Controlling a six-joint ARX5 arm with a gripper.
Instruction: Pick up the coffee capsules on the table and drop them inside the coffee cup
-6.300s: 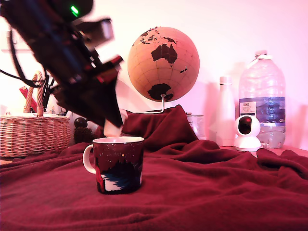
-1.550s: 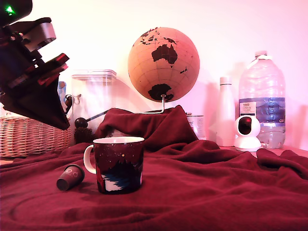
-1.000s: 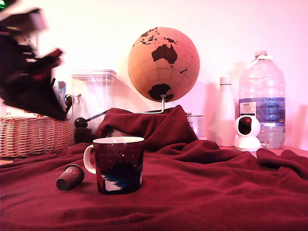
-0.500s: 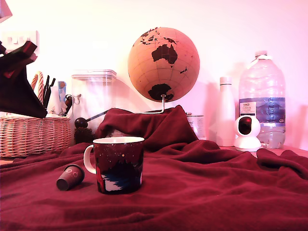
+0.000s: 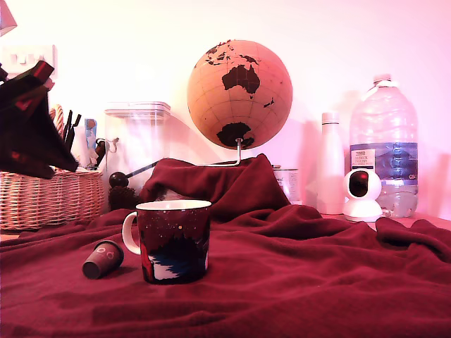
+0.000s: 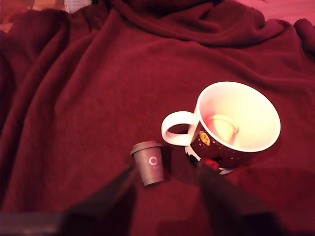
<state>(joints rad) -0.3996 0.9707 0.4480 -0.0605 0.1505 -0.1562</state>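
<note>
Small capsule [image 6: 149, 168] lying on its side on the red blanket [image 5: 303, 274], just beside the mug [image 5: 173, 241] on the handle side, not touching the handle [image 6: 174, 134]. Grey-brown tapered body with a darker flat lid and a small round mark on the side. Inside the mug, a second pale capsule [image 6: 222, 128] resting at the bottom, cream against the pale inner wall.

Mug upright, dark with white speckles, white handle turned toward the fallen capsule, mouth fully open from above.

Open blanket all around the mug and capsule, rumpled into soft folds, rising to a heaped ridge behind the mug.

Hand [image 5: 49, 167] raised well above and away from the mug, at the exterior view's left edge, in front of the wicker basket [image 5: 53, 196]. Two dark fingers [image 6: 110, 196] spread apart in the wrist view, nothing between them, the fallen capsule showing in the gap.

Behind the mug: clear canister [image 5: 138, 151], globe [image 5: 239, 94], white bottle [image 5: 330, 165], large water bottle [image 5: 384, 151], small white camera [image 5: 362, 193].
</note>
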